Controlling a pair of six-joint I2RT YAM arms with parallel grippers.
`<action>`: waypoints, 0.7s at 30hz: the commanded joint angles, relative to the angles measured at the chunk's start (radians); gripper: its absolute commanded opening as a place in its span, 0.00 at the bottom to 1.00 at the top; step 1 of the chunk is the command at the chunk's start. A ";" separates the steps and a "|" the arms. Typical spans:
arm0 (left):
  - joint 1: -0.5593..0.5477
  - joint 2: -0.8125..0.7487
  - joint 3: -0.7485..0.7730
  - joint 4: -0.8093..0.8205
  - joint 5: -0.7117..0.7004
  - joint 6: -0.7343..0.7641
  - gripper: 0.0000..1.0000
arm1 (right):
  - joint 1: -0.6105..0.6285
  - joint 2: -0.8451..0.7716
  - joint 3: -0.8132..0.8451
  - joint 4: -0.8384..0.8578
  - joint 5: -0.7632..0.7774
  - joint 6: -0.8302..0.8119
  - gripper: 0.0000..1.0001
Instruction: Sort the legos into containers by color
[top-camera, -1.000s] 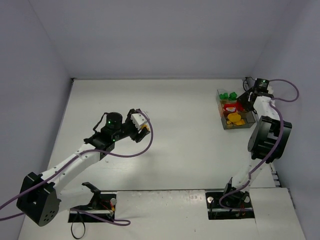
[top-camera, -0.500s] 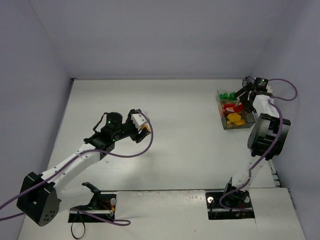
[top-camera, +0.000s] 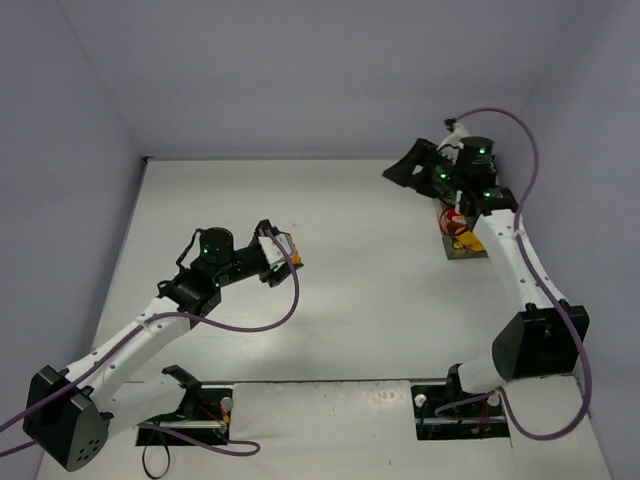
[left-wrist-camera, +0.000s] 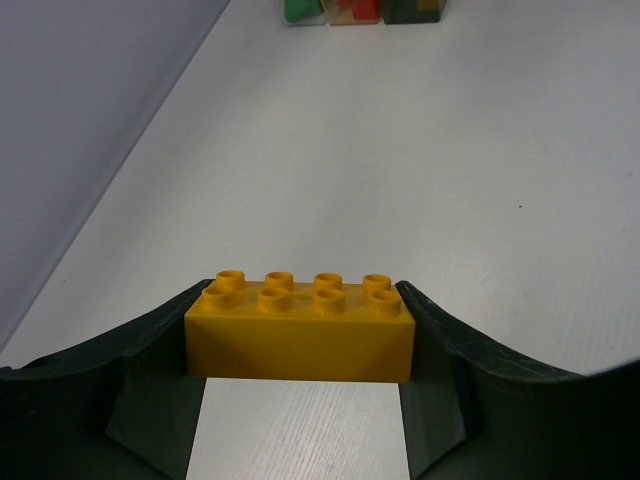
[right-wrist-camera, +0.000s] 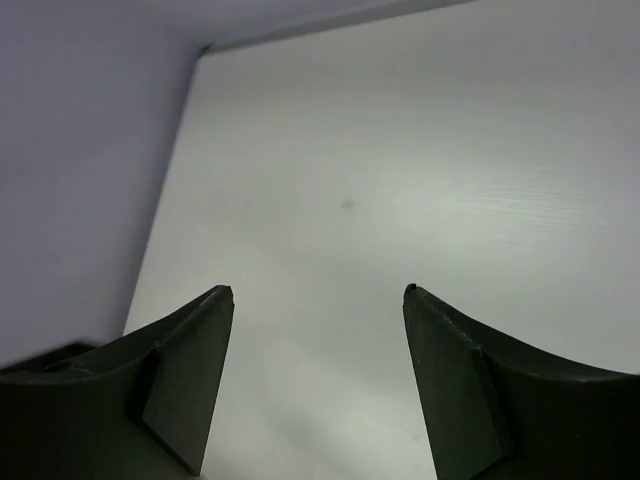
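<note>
orange 2x4 brick is off the table, pinched end to end in the left gripper. it's mid-table, well apart from the tray at far right. risks: it's a long carry gripped on the short ends only, so a jolt could twist or drop it. the right arm hangs over the tray, so a clash or a blocked compartment looks likely unless it clears. left fingers clamp the brick, both pads touching. right gripper is spread wide and holds nothing.
</note>
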 joint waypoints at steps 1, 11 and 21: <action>-0.006 -0.022 0.050 0.065 0.068 0.055 0.17 | 0.141 -0.105 -0.059 0.079 -0.184 -0.034 0.65; -0.011 -0.007 0.097 0.094 0.085 -0.013 0.17 | 0.532 -0.152 -0.142 0.211 -0.162 0.018 0.77; -0.020 -0.014 0.103 0.101 0.086 -0.038 0.17 | 0.656 -0.096 -0.142 0.254 -0.097 0.035 0.72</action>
